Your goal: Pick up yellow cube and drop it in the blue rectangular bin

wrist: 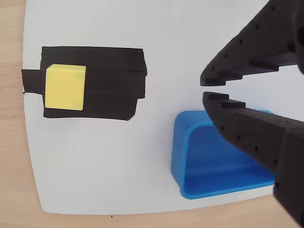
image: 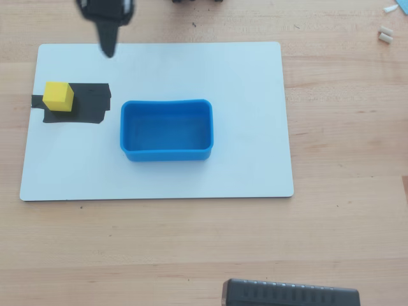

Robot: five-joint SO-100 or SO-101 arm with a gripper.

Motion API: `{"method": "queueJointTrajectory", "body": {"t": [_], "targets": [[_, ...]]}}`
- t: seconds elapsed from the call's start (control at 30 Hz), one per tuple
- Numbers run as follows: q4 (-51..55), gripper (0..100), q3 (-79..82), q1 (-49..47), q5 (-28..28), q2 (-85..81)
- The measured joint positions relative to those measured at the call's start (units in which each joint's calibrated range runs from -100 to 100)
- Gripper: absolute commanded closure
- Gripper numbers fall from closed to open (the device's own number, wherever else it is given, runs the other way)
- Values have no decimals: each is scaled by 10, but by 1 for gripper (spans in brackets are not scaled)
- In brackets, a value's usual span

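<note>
The yellow cube (image: 58, 95) sits on a black tape patch (image: 89, 105) at the left of the white board (image: 242, 83). The blue rectangular bin (image: 166, 155) stands empty in the middle of the board, to the right of the cube. My gripper (image: 109, 51) hangs above the board's far left edge, behind the cube and apart from it. In the wrist view the cube (wrist: 65, 87) is at the left, the bin (wrist: 178, 152) at the lower right, and my gripper (wrist: 203, 89) comes in from the right, its fingertips almost together and holding nothing.
The board lies on a wooden table. A black ribbed object (image: 290, 294) lies at the table's near edge. Small white bits (image: 385, 35) lie at the far right.
</note>
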Motion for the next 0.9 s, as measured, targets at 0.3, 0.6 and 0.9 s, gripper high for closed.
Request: {"method": "queueJointTrajectory", "body": {"t": [0.3, 0.6, 0.9], "targets": [[0, 100, -214, 88, 53, 243], [13, 75, -299, 128, 60, 343], [24, 65, -300, 146, 61, 363]]}}
